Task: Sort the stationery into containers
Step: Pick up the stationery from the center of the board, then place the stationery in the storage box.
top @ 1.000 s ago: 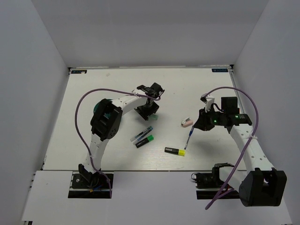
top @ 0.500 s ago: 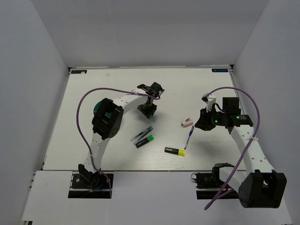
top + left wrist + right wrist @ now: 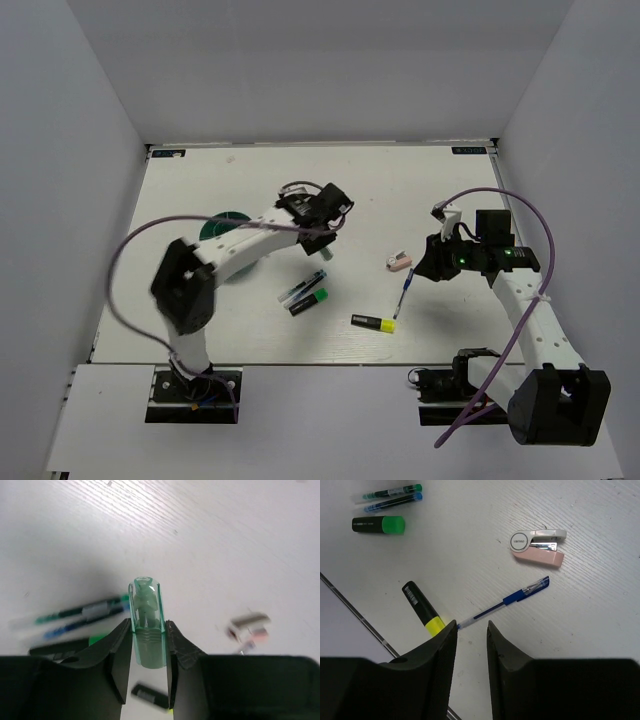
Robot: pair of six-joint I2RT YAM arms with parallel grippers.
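Note:
My left gripper (image 3: 148, 630) is shut on a mint-green stubby piece (image 3: 147, 622) and holds it above the table; in the top view the gripper (image 3: 321, 238) is near the middle. The round teal organiser (image 3: 222, 225) shows partly behind the left arm. A teal-black pen (image 3: 304, 286), a green-black highlighter (image 3: 310, 301), a yellow-black highlighter (image 3: 373, 322), a slim blue pen (image 3: 505, 601) and a small pink-white piece (image 3: 538, 546) lie on the table. My right gripper (image 3: 471, 625) is open and empty, just above the blue pen's tip. No other pink stubby piece is in view.
A second slim blue-inked pen (image 3: 392, 502) lies beside the teal-black one. White walls close in the table on the left, back and right. A metal rail (image 3: 355, 611) runs along the table's near edge.
The left arm has swung its elbow to the left, which uncovers the teal organiser, and the gripper has shifted slightly with the mint-green piece. The right arm has hardly moved.

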